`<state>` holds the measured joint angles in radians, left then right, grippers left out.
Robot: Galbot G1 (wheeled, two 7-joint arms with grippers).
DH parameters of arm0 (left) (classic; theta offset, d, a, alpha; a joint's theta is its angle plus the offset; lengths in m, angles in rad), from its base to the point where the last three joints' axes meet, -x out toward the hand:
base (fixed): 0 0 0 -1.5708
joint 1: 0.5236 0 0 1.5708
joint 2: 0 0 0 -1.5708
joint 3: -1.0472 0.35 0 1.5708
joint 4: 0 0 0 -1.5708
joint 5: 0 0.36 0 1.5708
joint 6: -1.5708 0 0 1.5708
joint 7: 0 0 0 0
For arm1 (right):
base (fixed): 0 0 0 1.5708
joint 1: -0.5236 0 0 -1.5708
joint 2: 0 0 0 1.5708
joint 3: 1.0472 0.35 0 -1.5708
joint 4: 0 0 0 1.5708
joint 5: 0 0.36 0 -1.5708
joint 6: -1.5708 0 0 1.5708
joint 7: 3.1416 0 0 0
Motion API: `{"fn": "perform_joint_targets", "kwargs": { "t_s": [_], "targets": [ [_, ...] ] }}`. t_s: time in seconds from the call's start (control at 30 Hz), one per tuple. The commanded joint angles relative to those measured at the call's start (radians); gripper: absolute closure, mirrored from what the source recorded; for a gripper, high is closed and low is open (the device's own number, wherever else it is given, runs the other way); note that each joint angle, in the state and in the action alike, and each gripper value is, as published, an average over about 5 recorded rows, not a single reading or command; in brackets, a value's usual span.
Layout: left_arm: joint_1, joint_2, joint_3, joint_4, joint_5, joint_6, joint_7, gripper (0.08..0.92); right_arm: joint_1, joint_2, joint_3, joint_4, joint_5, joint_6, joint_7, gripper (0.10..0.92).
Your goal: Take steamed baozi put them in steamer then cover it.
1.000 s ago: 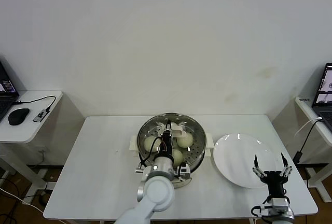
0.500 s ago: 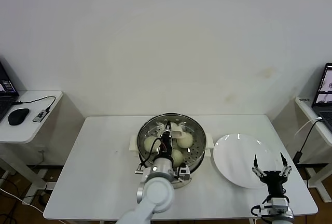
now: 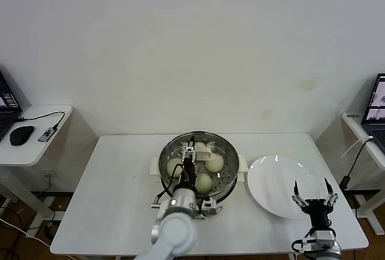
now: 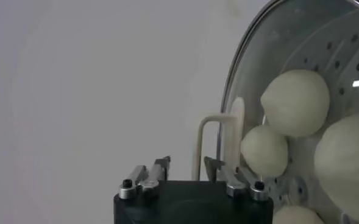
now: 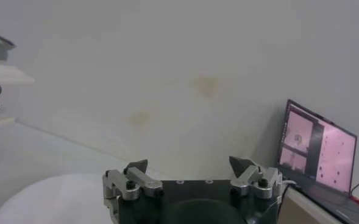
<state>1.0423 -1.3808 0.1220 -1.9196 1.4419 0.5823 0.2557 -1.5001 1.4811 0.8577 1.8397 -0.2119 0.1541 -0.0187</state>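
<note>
1. The table [image 3: 114, 182] holds the steamer [image 3: 227, 179] at its middle, and the four baozi [image 3: 203, 182] all lie inside the basket.
2. The cover [image 4: 270, 24] sits on the steamer: the left wrist view shows the buns through its glass, with the metal rim arcing past them and the bar handle [image 4: 219, 143] standing up from it.
3. The left gripper [image 3: 190, 151] hangs over the cover, its fingers parted to either side of the handle and, as far as can be told, clear of it.
4. So the loading looks done and the covering looks done too; what seems left is for the left arm to draw back.
5. The plate [image 3: 280, 188] to the right of the steamer has nothing on it.
6. The right gripper [image 3: 312, 195] waits over the plate's near edge, fingers spread wide, holding nothing.
</note>
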Motion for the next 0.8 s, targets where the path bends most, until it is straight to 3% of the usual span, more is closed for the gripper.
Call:
{"fn": "perform_joint_targets", "kwargs": {
  "t_s": [0.03,0.2,0.33,0.47,0.63,0.8],
  "targets": [
    [0.214,0.133,-0.094,-0.253,-0.191,-0.075,-0.165,0.337,-0.010,-0.008,0.001,-0.004,0.016,0.005,0.000,0.203],
    [0.413,0.207,-0.221,-0.370,-0.516,-0.207,-0.334,0.213,-0.025,-0.016,-0.006,-0.007,0.037,0.023,0.000,0.203],
    [0.567,0.215,-0.385,-0.351,-0.919,-0.449,-0.479,0.180,-0.053,-0.039,-0.028,0.005,0.106,0.038,-0.020,0.203],
    [0.708,0.158,-0.562,-0.268,-1.285,-0.692,-0.500,0.177,-0.104,-0.081,-0.064,0.036,0.196,0.034,-0.045,0.203],
    [0.819,0.131,-0.604,-0.237,-1.548,-0.715,-0.517,0.177,-0.227,-0.170,-0.122,0.086,0.314,0.060,-0.053,0.203],
    [0.860,0.110,-0.595,-0.231,-1.609,-0.755,-0.525,0.177,-0.371,-0.240,-0.163,0.123,0.392,0.122,-0.031,0.203]
  ]
}}
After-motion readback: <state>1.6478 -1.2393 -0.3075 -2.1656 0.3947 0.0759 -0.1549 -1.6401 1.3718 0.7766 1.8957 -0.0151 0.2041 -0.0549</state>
